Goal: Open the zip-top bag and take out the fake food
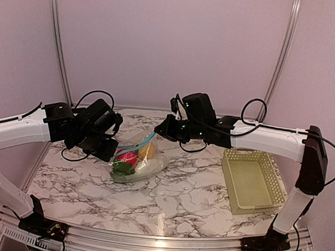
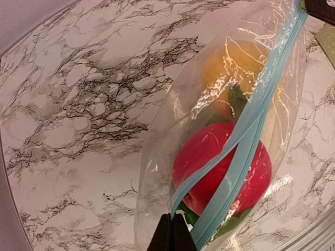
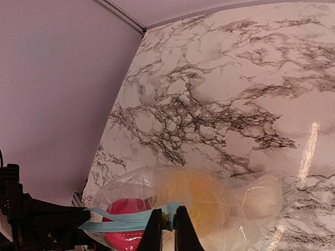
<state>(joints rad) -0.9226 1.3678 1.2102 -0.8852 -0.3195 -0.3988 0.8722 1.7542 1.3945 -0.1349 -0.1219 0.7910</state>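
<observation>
The zip-top bag (image 1: 136, 162) lies on the marble table between my two arms, its light blue zipper strip (image 1: 138, 143) raised and stretched between them. My left gripper (image 1: 115, 151) is shut on the strip's near end (image 2: 175, 215), where the two lips (image 2: 209, 172) have parted. At the other end, my right gripper (image 1: 159, 132) is shut on the strip (image 3: 167, 210). Inside the bag are the fake food: a red fruit (image 2: 220, 162), a yellow-orange fruit (image 3: 193, 193), a white oblong piece (image 3: 261, 196) and a green leafy vegetable (image 1: 122, 169).
A pale yellow-green lattice basket (image 1: 253, 180) stands at the right of the table, under the right arm's forearm. Bare marble (image 1: 174, 200) lies in front of the bag. Purple walls close in the back and sides.
</observation>
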